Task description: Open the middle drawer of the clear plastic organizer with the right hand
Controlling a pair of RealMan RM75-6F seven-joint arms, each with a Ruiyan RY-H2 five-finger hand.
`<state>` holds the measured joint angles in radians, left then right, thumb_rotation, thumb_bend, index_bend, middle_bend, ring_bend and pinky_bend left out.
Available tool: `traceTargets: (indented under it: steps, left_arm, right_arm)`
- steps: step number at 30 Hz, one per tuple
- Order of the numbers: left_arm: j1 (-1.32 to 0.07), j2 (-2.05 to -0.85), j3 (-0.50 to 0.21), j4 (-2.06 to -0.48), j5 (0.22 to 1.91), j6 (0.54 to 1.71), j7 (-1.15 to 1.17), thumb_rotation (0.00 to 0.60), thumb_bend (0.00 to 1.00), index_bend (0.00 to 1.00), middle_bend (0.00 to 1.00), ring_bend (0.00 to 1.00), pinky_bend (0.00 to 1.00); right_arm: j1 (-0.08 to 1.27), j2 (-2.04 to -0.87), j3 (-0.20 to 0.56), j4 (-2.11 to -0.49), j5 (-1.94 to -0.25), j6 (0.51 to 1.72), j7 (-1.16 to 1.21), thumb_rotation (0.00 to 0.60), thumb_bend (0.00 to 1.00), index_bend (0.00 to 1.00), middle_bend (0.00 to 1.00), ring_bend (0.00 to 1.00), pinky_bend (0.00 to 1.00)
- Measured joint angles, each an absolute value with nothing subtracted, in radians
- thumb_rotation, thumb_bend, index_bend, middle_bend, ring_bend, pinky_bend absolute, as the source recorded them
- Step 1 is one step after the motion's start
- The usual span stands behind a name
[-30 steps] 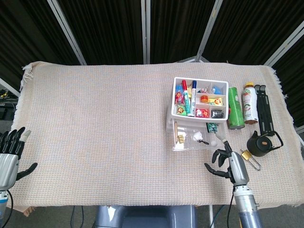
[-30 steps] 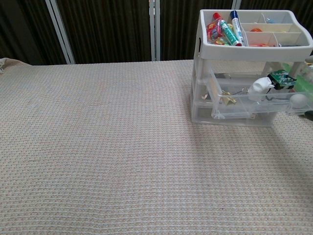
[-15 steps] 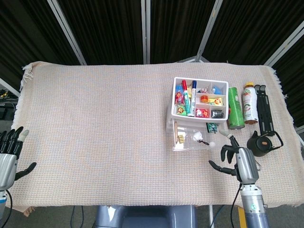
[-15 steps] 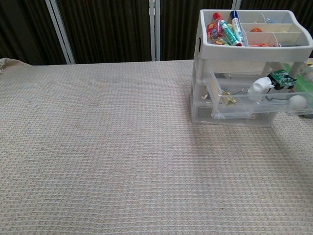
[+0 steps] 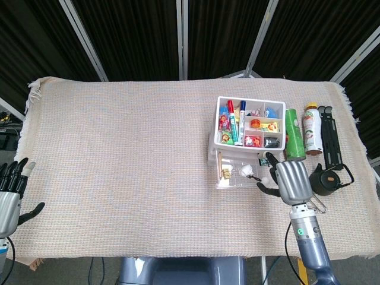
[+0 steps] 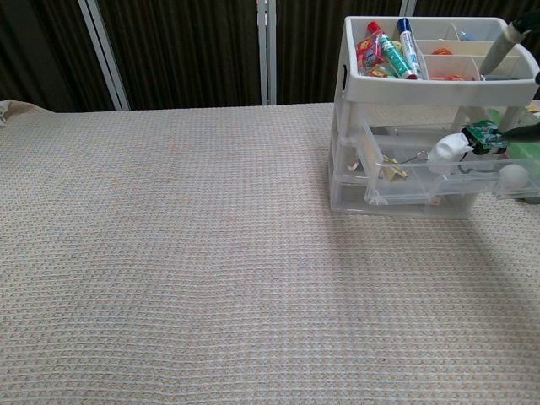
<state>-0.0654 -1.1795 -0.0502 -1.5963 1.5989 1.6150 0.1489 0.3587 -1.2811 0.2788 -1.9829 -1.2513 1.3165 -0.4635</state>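
Two hands in view. Right hand, fingers spread and holding nothing, sits at the pulled-out middle drawer's right side, 4 to 5 o'clock of the clear plastic organizer with white tray top. Left hand, fingers apart, hangs off the beige woven table cloth at its 8 o'clock edge. Wide bare cloth lies toward 9 o'clock.

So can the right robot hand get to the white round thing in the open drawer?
Probably yes. The right robot hand is right beside the pulled-out middle drawer, fingers apart and holding nothing. The white round thing lies inside the drawer, and nothing appears to sit between them.
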Motion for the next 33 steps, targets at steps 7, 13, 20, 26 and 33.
traceTargets:
  steps: [7, 13, 20, 26, 33]
  left_arm:
    - [-0.068, -1.178, -0.051, -1.593, 1.595, 1.609, 0.143, 0.6, 0.17, 0.0, 0.0, 0.0, 0.0]
    - [-0.068, -1.177, -0.051, -1.594, 1.596, 1.609, 0.141, 0.6, 0.17, 0.0, 0.0, 0.0, 0.0]
    - [-0.07, -1.179, -0.05, -1.593, 1.593, 1.603, 0.142, 0.6, 0.17, 0.0, 0.0, 0.0, 0.0]
    - [-0.073, -1.181, -0.053, -1.59, 1.585, 1.595, 0.141, 0.6, 0.17, 0.0, 0.0, 0.0, 0.0]
    - [-0.075, -1.182, -0.053, -1.588, 1.583, 1.592, 0.142, 0.6, 0.17, 0.0, 0.0, 0.0, 0.0]
  right_arm:
    - [0.422, -1.318, 0.275, -1.942, -1.2, 1.27, -0.551, 0.6, 0.0, 0.47, 1.0, 1.0, 0.77]
    - [0.448, -1.354, 0.258, -1.906, -1.194, 1.273, -0.581, 0.6, 0.01, 0.49, 1.0, 1.0, 0.77]
    - [0.471, -1.381, 0.265, -1.861, -1.181, 1.278, -0.568, 0.6, 0.06, 0.49, 1.0, 1.0, 0.77]
    - [0.488, -1.384, 0.268, -1.84, -1.151, 1.273, -0.586, 0.6, 0.07, 0.5, 1.0, 1.0, 0.77]
    - [0.506, -1.377, 0.263, -1.84, -1.118, 1.269, -0.625, 0.6, 0.09, 0.53, 1.0, 1.0, 0.77]
